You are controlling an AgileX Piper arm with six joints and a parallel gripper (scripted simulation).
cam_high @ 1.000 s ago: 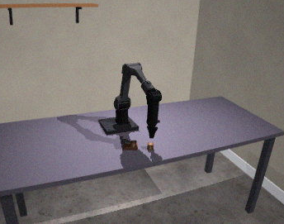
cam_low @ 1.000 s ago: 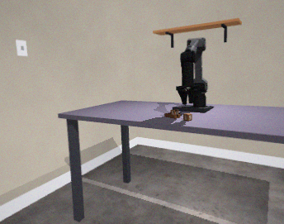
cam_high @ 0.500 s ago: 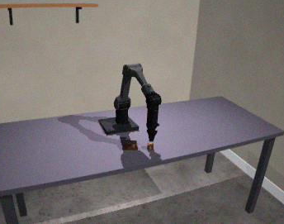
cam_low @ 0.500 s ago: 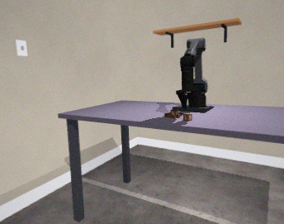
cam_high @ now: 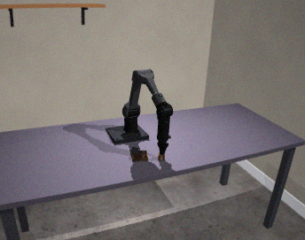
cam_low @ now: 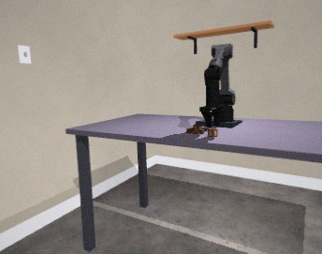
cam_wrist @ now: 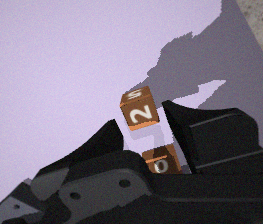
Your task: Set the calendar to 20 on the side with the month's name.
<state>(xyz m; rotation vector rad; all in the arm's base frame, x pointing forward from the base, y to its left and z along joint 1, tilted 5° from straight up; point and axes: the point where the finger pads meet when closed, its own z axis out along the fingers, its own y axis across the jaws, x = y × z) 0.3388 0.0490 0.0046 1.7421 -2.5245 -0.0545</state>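
Wrist view, left to right: left finger (cam_wrist: 99,145) dark, spread well apart from its partner. Between them, on the purple table (cam_wrist: 52,65), a brown cube (cam_wrist: 139,108) showing a white 2 (top face bears another digit, unclear which). Nearer the camera, a second cube (cam_wrist: 161,159) showing 0, partly hidden by the gripper body. Gripper (cam_wrist: 142,135) parted, gripping nothing; whether the fingers touch the cubes I cannot tell. Top view: tray (cam_high: 138,155) left of the gripper (cam_high: 161,150), small and blurred.
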